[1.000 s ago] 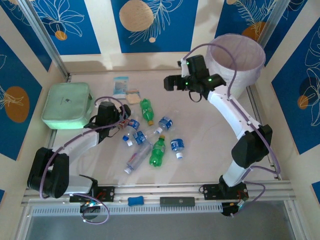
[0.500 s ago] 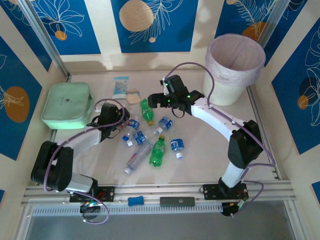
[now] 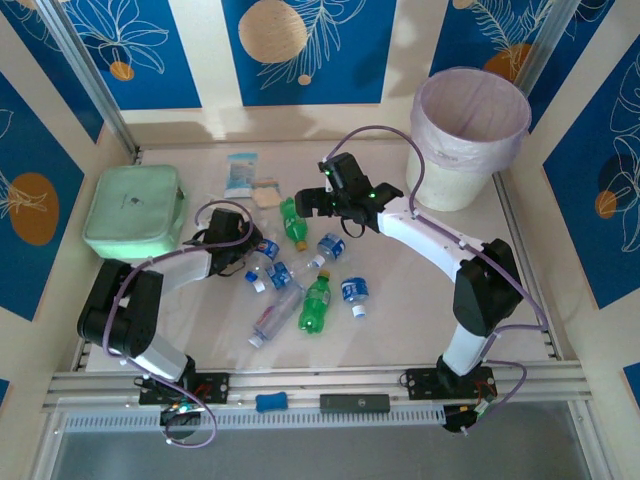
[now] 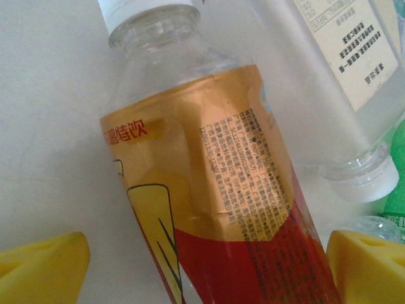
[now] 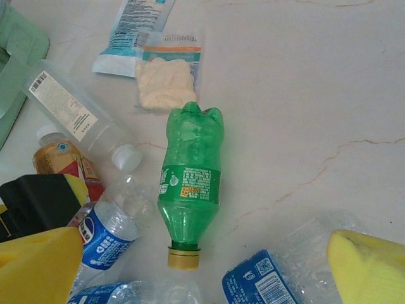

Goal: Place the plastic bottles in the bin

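pale table [image 5: 304,95]: your left claw [image 4: 205,266] spread around an orange-labelled bottle [image 4: 215,177], right claw [image 5: 202,266] spread over a green bottle [image 5: 190,177].

Overhead plus close wrists, shared bottles [image 3: 283,273]

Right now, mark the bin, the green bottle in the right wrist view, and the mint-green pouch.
bin [image 3: 462,172]: top external view, on its cream outer wall.
green bottle [image 5: 190,180]: right wrist view, on its label band.
mint-green pouch [image 3: 133,210]: top external view, middle of its top face.
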{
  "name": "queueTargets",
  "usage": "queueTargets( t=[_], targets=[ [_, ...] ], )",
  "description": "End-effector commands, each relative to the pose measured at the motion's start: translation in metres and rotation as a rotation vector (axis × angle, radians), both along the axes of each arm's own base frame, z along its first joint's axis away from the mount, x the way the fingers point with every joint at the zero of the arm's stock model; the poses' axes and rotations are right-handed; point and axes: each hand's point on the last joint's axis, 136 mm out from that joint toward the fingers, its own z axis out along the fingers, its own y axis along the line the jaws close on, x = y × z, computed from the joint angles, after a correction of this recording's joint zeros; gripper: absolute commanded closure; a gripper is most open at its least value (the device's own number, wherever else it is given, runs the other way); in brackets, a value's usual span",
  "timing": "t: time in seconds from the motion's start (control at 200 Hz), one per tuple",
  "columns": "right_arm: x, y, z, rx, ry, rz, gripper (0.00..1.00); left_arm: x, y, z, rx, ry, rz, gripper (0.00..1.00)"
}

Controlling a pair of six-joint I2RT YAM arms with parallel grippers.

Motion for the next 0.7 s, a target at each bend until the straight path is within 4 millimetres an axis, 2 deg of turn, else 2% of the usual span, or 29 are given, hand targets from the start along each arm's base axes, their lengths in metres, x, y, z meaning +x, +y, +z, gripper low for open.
queueTargets(
  t=[0.0, 0.265, 0.585, 0.69],
  targets=[
    [0.005, -0.003, 0.008, -0.004, -0.015, -0.020, 0.01, -0.005, 0.012, -0.006, 0.032, 0.041, 0.019, 0.08],
    [0.008, -0.001, 0.012, -0.004, -0.011, -0.015, 0.01, -0.019, 0.033, -0.011, 0.078, 0.043, 0.033, 0.15],
    [0.001, -0.007, 0.011, -0.021, -0.003, -0.037, 0.01, -0.005, 0.036, -0.011, 0.088, 0.036, 0.012, 0.23],
    [0.000, -0.010, 0.015, -0.021, -0.012, -0.043, 0.01, -0.004, 0.035, -0.012, 0.084, 0.037, 0.004, 0.30]
  ],
)
